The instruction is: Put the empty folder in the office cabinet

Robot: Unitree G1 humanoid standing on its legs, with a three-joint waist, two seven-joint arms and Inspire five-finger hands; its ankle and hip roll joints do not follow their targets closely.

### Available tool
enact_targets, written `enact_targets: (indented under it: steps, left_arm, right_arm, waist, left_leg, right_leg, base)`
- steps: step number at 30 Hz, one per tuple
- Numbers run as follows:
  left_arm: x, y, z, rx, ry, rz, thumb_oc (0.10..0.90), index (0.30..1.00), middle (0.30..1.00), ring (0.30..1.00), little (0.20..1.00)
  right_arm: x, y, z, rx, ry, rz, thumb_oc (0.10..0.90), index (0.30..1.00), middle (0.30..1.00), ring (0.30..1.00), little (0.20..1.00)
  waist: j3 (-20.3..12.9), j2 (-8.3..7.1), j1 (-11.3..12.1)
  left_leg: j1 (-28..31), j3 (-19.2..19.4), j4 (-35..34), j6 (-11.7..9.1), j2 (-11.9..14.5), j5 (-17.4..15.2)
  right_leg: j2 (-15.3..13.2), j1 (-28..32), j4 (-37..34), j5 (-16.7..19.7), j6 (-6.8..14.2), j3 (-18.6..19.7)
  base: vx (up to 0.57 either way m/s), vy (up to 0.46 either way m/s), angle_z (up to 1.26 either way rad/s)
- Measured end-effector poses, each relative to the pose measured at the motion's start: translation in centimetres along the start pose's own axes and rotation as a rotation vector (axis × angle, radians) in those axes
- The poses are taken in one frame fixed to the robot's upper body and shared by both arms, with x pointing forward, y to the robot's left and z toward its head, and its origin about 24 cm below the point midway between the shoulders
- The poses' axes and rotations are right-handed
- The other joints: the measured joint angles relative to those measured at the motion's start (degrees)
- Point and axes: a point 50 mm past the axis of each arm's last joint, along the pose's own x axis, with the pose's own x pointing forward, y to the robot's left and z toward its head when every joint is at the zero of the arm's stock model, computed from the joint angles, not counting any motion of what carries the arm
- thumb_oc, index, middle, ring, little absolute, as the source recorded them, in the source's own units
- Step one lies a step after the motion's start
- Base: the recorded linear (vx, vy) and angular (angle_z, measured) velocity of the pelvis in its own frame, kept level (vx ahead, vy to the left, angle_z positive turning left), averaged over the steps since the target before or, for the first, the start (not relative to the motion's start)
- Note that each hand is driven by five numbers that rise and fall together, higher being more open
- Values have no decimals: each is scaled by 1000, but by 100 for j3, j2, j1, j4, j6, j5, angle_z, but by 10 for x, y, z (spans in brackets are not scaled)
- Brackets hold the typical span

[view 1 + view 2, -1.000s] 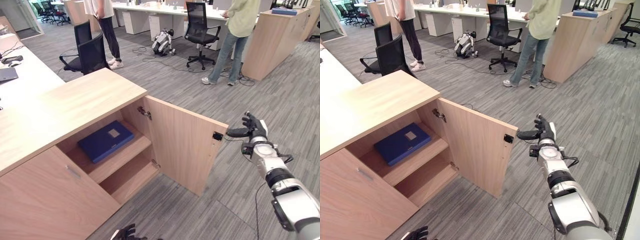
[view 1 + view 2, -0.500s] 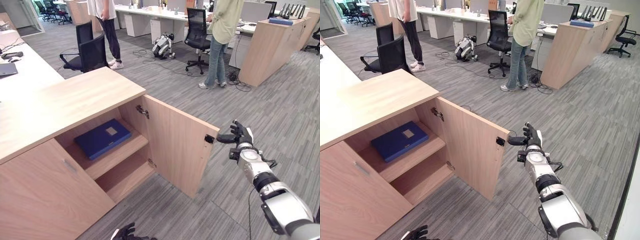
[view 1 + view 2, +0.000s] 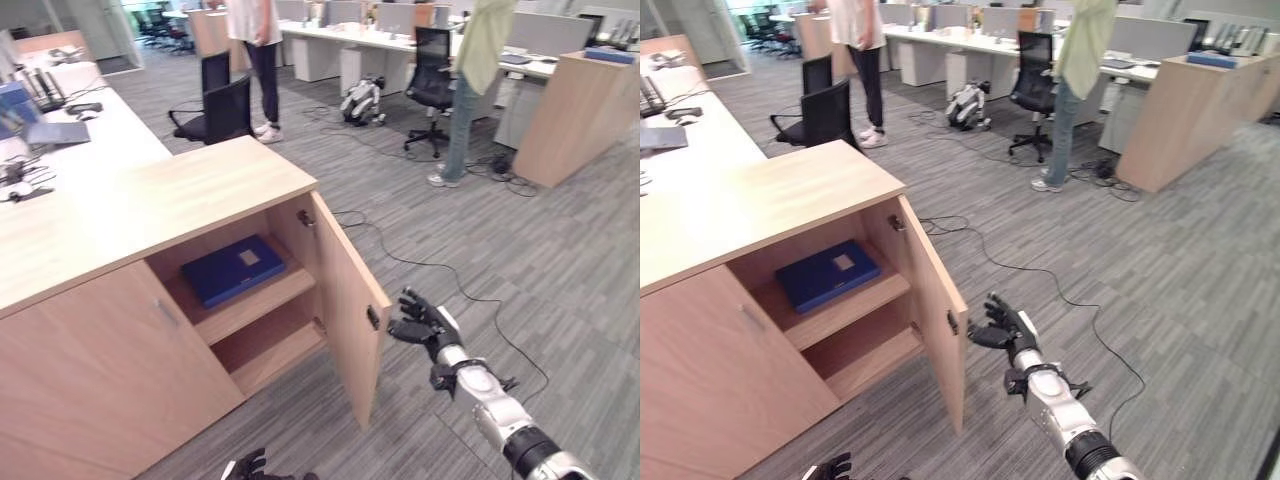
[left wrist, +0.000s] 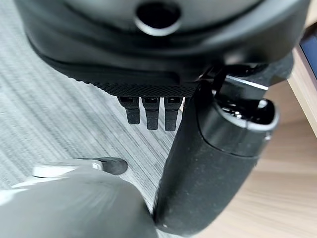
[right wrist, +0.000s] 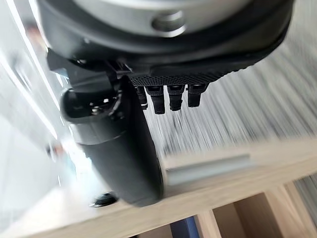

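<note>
The blue folder (image 3: pixel 233 270) lies flat on the upper shelf of the wooden office cabinet (image 3: pixel 160 200). Its right door (image 3: pixel 350 300) stands partly swung in, edge toward me. My right hand (image 3: pixel 425 325) is open, its straight fingers against the door's outer face near the free edge. In the right wrist view the thumb (image 5: pixel 114 148) reaches over the door's wood, with a strip of the blue folder (image 5: pixel 185 229) beyond. My left hand (image 3: pixel 248 465) hangs low by the cabinet's front, fingers relaxed and holding nothing.
The cabinet's left door (image 3: pixel 110 380) is closed. Two people (image 3: pixel 480 70) stand at the back desks near black office chairs (image 3: pixel 215 110). A wooden counter (image 3: pixel 580 110) stands back right. A long desk (image 3: pixel 50 130) with devices runs along the left.
The cabinet's right door has swung well inward toward closing, with my right hand following it to the left. The camera has also shifted. The folder stays on the shelf.
</note>
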Motion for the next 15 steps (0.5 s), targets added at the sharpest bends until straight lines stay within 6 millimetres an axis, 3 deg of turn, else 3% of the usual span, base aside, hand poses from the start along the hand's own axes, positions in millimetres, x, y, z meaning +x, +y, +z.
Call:
enact_targets:
  steps: [2, 3, 4, 5, 6, 7, 8, 9, 11, 12, 13, 15]
  left_arm:
    - [0, -6, 3, -8, -16, -14, 800, 900, 900, 900, 900]
    - [1, -14, 11, 3, -45, -30, 800, 900, 900, 900, 900]
    - [3, -13, 21, 36, -73, -34, 800, 900, 900, 900, 900]
    - [6, -9, 30, 61, -97, -26, 800, 900, 900, 900, 900]
    - [7, -6, 36, 65, -111, -15, 800, 900, 900, 900, 900]
    - [7, -5, 40, 65, -128, -10, 800, 900, 900, 900, 900]
    - [6, -1, 35, 61, -118, -7, 800, 900, 900, 900, 900]
    - [6, 7, 37, 60, -130, -32, 800, 900, 900, 900, 900]
    - [5, 14, 29, 46, -102, -15, 800, 900, 900, 900, 900]
    - [3, 17, 17, 28, -58, -3, 800, 900, 900, 900, 900]
    - [1, 17, 9, 28, -37, -3, 800, 900, 900, 900, 900]
    - [3, 30, 10, 40, -26, 33, 800, 900, 900, 900, 900]
  right_arm:
    - [-1, 9, -1, 8, -3, 49, 800, 900, 900, 900, 900]
    - [-1, 11, 2, -3, -17, 71, 800, 900, 900, 900, 900]
    - [-1, 11, 3, -11, -25, 71, 800, 900, 900, 900, 900]
    - [-1, 11, 5, -13, -39, 70, 800, 900, 900, 900, 900]
    - [0, 9, 8, -15, -52, 55, 800, 900, 900, 900, 900]
    - [2, 7, 13, -42, -61, 54, 800, 900, 900, 900, 900]
    - [2, 1, 14, -59, -51, 45, 800, 900, 900, 900, 900]
    - [1, 0, 10, -77, -21, 53, 800, 900, 900, 900, 900]
    - [0, -3, 7, -80, 1, 45, 800, 900, 900, 900, 900]
    - [-1, -5, 8, -83, 4, 42, 800, 900, 900, 900, 900]
    - [-2, -8, 8, -70, -1, 23, 800, 900, 900, 900, 900]
    - [1, -16, 10, -25, -7, -73, 800, 900, 900, 900, 900]
  waist:
    - [25, 156, 171]
    - [60, 264, 297]
    - [140, 157, 272]
    - [222, -3, 206]
    - [255, -139, 109]
    - [286, -201, 67]
    - [293, -196, 126]
    - [338, -280, 18]
    - [343, -258, 3]
    - [315, -34, -19]
    - [311, 120, -8]
    - [366, -181, 25]
  left_leg:
    - [-186, -141, 53, -82, -19, 53]
    - [-361, -159, 73, -86, -55, 2]
    - [-456, 509, 68, -98, 14, -364]
    - [-515, 1499, 119, -145, 102, -567]
    - [-604, 2361, 258, -202, 189, -505]
    - [-554, 3002, 437, -240, 448, -396]
    - [-491, 3214, 508, -288, 630, -366]
    - [-294, 3536, 775, -441, 848, -256]
    - [-40, 3455, 755, -482, 925, -226]
    - [253, 3192, 537, -347, 923, 10]
    - [348, 3124, 335, -305, 918, -134]
    - [330, 2776, 16, -38, 417, -10]
  right_leg:
    - [6, -5, 14, -13, -1, -291]
    - [-52, -10, 14, 29, -41, -654]
    - [-218, -25, 12, 55, -86, -984]
    - [-490, -65, 10, 50, -95, -1313]
    - [-687, -27, -8, 5, -80, -1531]
    - [-885, -15, 15, -40, -57, -1792]
    - [-980, 40, 10, 48, 54, -2028]
    - [-1093, 200, 18, 51, 139, -2279]
    - [-1176, 386, 20, 40, 329, -2577]
    - [-1154, 514, 125, 33, 521, -2758]
    - [-1152, 507, 279, 4, 614, -2830]
    - [-1608, 507, 651, 72, 628, -2729]
  base:
    - [-206, 87, 82]
    - [-208, 106, 124]
    - [-127, 63, 162]
    - [-44, 29, 170]
    - [-99, 132, 182]
    - [-101, 131, 138]
    - [3, 248, 141]
    - [78, 196, 120]
    - [91, 209, 115]
    - [108, 234, 87]
    - [136, 330, 95]
    - [79, 288, 110]
